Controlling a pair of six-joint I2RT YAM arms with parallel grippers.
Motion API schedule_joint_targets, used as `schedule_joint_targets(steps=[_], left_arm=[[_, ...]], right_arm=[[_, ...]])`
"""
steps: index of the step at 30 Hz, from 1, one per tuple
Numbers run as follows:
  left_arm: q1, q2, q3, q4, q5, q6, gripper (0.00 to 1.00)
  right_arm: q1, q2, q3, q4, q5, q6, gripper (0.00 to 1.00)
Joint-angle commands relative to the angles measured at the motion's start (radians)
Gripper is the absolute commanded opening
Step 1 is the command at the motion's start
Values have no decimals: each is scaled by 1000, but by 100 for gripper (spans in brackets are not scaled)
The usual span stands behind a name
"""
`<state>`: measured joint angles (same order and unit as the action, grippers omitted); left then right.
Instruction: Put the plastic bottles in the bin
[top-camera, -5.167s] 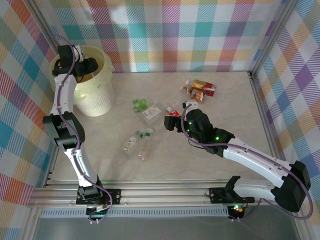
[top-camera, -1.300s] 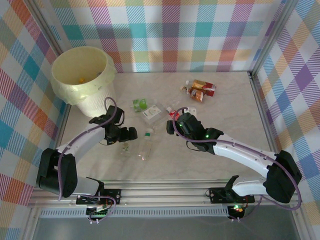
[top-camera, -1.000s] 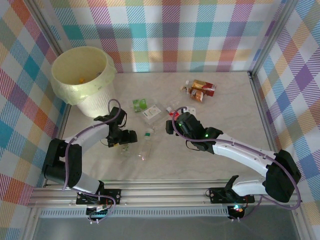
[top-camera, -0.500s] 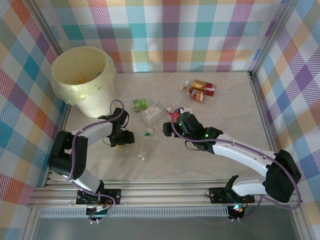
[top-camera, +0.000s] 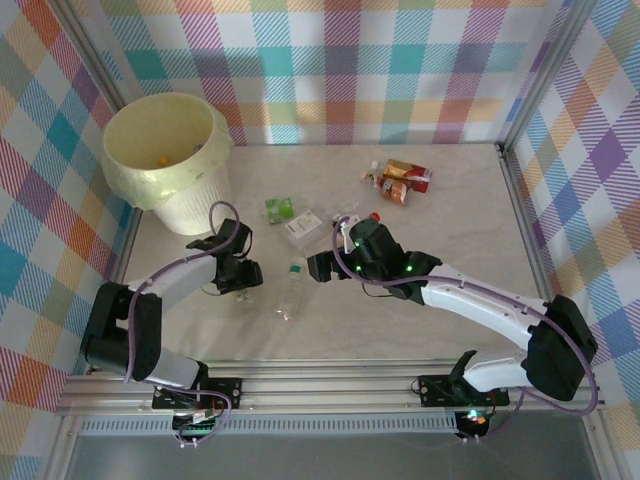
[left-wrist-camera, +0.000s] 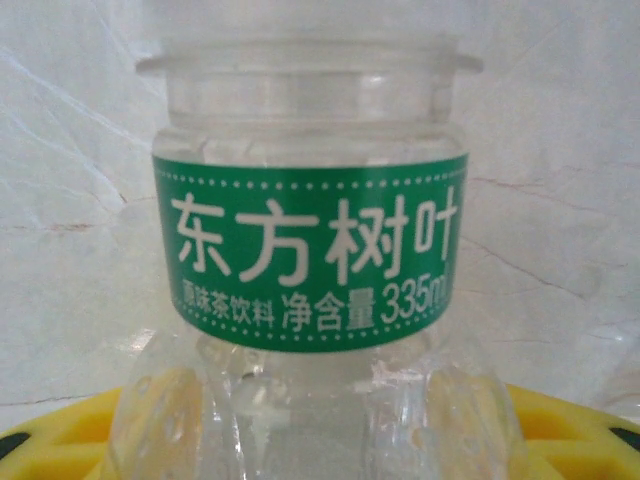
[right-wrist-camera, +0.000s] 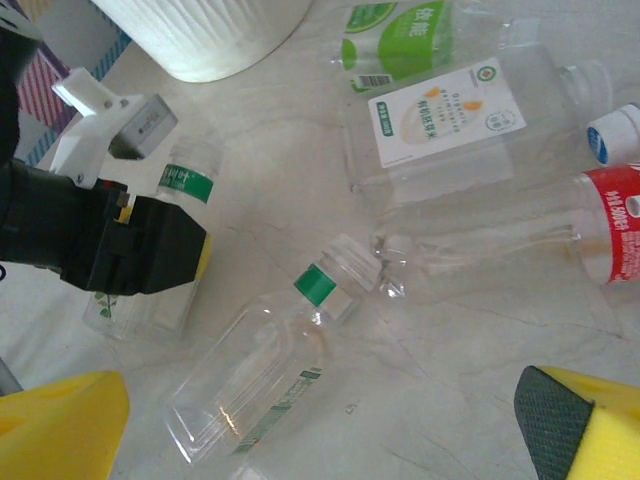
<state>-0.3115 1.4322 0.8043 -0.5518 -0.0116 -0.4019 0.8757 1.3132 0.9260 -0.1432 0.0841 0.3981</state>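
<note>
A clear bottle with a green label (left-wrist-camera: 310, 250) lies on the table between the yellow pads (left-wrist-camera: 60, 435) of my left gripper (top-camera: 240, 283), which is shut on its body. That bottle (right-wrist-camera: 187, 183) also sticks out from under the black gripper in the right wrist view. My right gripper (top-camera: 320, 266) hangs open over a clear green-capped bottle (right-wrist-camera: 265, 375), its fingers (right-wrist-camera: 60, 425) well apart and holding nothing. Close by lie a white-label bottle (right-wrist-camera: 450, 125), a green-label one (right-wrist-camera: 395, 30) and a red-label one (right-wrist-camera: 610, 225). The pale-yellow bin (top-camera: 165, 150) stands at the far left.
Several orange- and red-labelled bottles (top-camera: 400, 180) lie at the back right. The bin's ribbed white side (right-wrist-camera: 200, 30) is just beyond the left gripper. Plaid walls and metal rails close the table on three sides.
The left gripper's jaws have closed onto the green-label bottle. The right gripper has swung left, off the red-label bottle and over the green-capped one.
</note>
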Motion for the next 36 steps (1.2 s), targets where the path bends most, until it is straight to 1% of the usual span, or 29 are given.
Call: schedule_joint_targets(steps=[1,9,14,19,23,27,29,31,33,36], left_arm=[[0,-82,-3,16,-27,-20,46],[6,-211,36,22,55,-17,44],[9,-277,89,40,95,-17,44],[11,-304,175,61,120,-23,43],[12,-314,240,115,128,-73,43],[18,-318,309,219,195,-128,43],[19,-313,349,249,190,-147,43],[20,-304,396,259,162,-155,43],[20,-296,433,265,112,-153,43],[27,-278,467,342,49,-146,43]], right_arm=[[10,6,16,65,-41,-32,100],[37,9,2,133,-87,-108,100],[46,26,17,147,-98,-104,100],[49,38,50,171,-123,-67,100],[50,41,73,196,-136,-54,100],[51,36,94,200,-133,-54,100],[51,28,99,203,-127,-56,99],[51,22,99,208,-120,-55,100],[52,13,100,213,-111,-53,100],[51,3,99,213,-95,-51,100]])
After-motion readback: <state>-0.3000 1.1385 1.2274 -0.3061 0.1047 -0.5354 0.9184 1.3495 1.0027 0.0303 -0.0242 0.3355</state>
